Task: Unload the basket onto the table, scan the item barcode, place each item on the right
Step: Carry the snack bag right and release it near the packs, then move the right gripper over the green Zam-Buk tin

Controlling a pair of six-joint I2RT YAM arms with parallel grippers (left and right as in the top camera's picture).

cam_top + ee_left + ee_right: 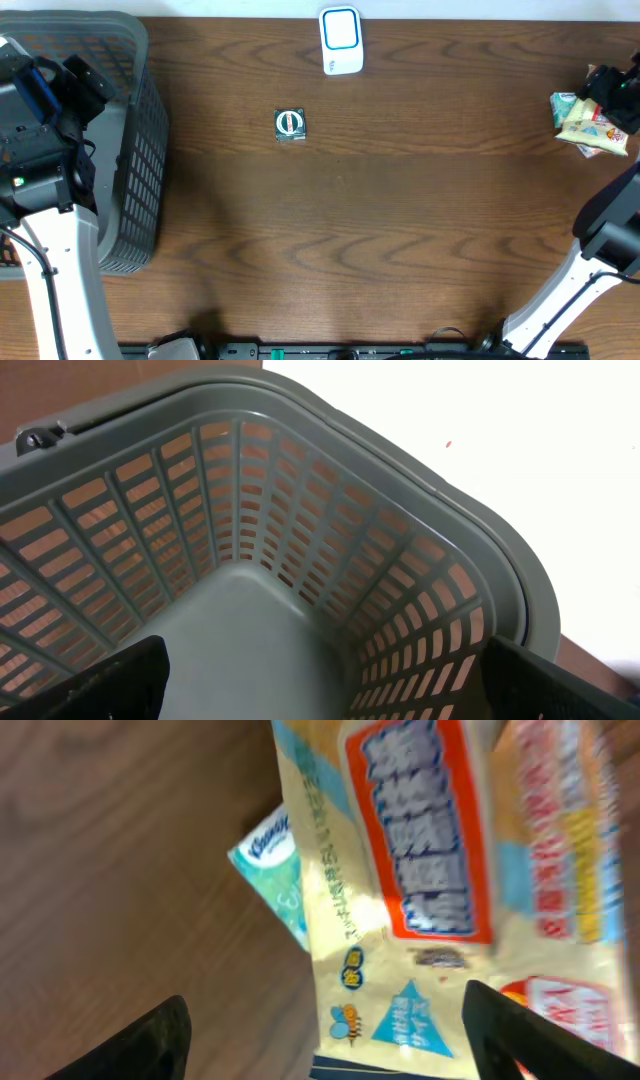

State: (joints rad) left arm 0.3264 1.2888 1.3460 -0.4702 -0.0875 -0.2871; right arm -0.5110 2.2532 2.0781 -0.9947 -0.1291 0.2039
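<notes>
We see the white, blue-faced scanner (pixel 341 41) at the far edge, a dark square packet (pixel 290 124) flat nearby, a yellow snack packet (pixel 430 870) overlapping a tissue pack (pixel 272 858) far right

The dark brown wood-grain table (pixel 400 220) is smooth, faintly sheened; grey slatted plastic basket (pixel 300 510) matt (moulded lattice walls) — yellow printed snack packet (pixel 420 1020) glossy, crinkled film

Brown wood table (pixel 400 230): grey basket (pixel 145 170) at left, white scanner (pixel 341 42) at far edge, small packet (pixel 290 124) nearby, snack packs (pixel 592 128) at right.
</notes>
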